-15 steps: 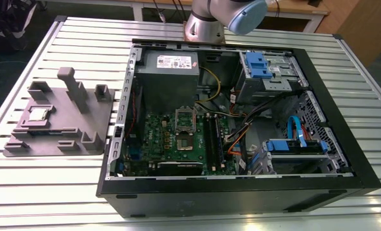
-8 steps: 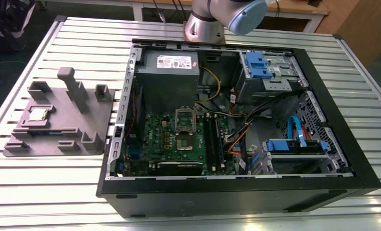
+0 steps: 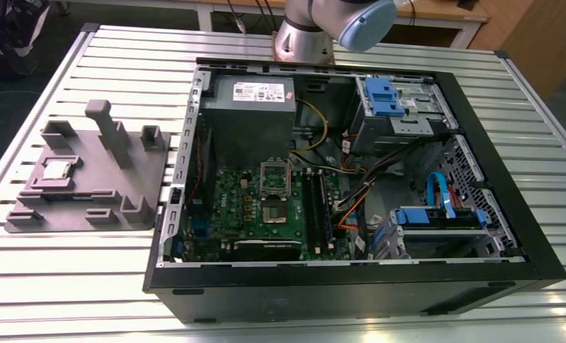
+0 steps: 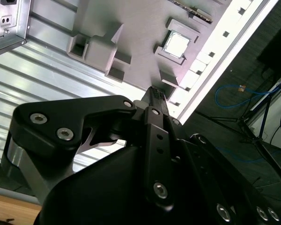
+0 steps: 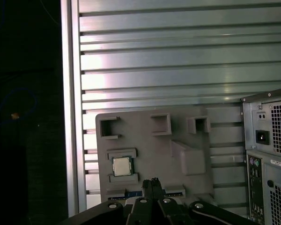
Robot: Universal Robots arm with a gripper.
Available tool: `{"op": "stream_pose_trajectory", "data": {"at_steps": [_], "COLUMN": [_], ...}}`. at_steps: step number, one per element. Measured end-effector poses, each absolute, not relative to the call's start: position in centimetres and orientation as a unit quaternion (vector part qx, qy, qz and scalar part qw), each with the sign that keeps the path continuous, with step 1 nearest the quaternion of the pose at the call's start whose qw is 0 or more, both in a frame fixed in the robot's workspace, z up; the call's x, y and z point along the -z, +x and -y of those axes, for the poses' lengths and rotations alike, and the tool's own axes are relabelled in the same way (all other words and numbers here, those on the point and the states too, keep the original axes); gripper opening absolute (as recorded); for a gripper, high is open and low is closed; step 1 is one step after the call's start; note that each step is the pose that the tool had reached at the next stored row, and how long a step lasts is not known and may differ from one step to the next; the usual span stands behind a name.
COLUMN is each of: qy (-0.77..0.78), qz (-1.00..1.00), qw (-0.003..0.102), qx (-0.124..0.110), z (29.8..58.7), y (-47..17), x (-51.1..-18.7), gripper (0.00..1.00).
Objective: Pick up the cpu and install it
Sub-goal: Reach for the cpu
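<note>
In the first wrist view I am looking down past my jaws, which are sitting drawn together with nothing between them, as far as I can judge. They are hanging above the near edge of the grey fixture [image 5: 152, 154] on the slatted bench [image 5: 154, 70], touching nothing. The cpu [image 5: 122, 166] is lying in its shallow recess on that fixture, just beside the line of my jaws and apart from them; the second wrist view is showing the cpu [image 4: 177, 44] in the same pocket, beyond my fingertip [image 4: 157, 93]. In the exterior view the cpu [image 3: 56, 169] is resting on the fixture at the exterior view's left, well apart from the open computer case [image 3: 359, 275] and the socket [image 3: 275, 189] on its motherboard. So I am judging the task as barely begun: the pickup is not yet made, and the carry and seating are all left. The chip is lying flat, metal top facing up – being square, it is offering no real long axis, and its edges are running parallel with the fixture's edges.
</note>
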State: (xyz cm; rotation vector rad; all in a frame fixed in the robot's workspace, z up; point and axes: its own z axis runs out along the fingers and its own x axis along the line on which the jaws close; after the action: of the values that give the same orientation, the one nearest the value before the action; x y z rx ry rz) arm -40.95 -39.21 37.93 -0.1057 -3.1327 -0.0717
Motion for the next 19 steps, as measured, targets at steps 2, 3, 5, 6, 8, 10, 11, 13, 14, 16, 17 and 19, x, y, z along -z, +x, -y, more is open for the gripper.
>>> {"op": "stream_pose_trajectory", "data": {"at_steps": [2,3,5,6,8,10,11,13,14,16,17,19], "qy": [-0.034,-0.034,-0.034,-0.034,-0.034,-0.034,-0.034,-0.034,-0.034,-0.034,-0.034,-0.034], "qz": [0.999,0.999,0.999,0.999,0.999,0.999,0.999,0.999,0.999,0.999,0.999,0.999], "qw": [0.003,0.003,0.003,0.003,0.003,0.003,0.003,0.003,0.003,0.003,0.003,0.003], "qx": [0.023,0.023,0.023,0.023,0.023,0.023,0.023,0.023,0.023,0.023,0.023,0.023], "z": [39.21,39.21,39.21,39.21,39.21,39.21,39.21,39.21,39.21,39.21,39.21,39.21], "y": [-40.98,-41.0,-41.04,-41.04,-41.23,-41.26,-41.28,-41.32,-41.33,-41.37,-41.39,-41.51], "x": [-37.93,-37.93,-37.92,-37.91,-37.89,-37.88,-37.88,-37.88,-37.87,-37.87,-37.87,-37.86], "gripper": [0.11,0.11,0.11,0.11,0.11,0.11,0.11,0.11,0.11,0.11,0.11,0.11]}}
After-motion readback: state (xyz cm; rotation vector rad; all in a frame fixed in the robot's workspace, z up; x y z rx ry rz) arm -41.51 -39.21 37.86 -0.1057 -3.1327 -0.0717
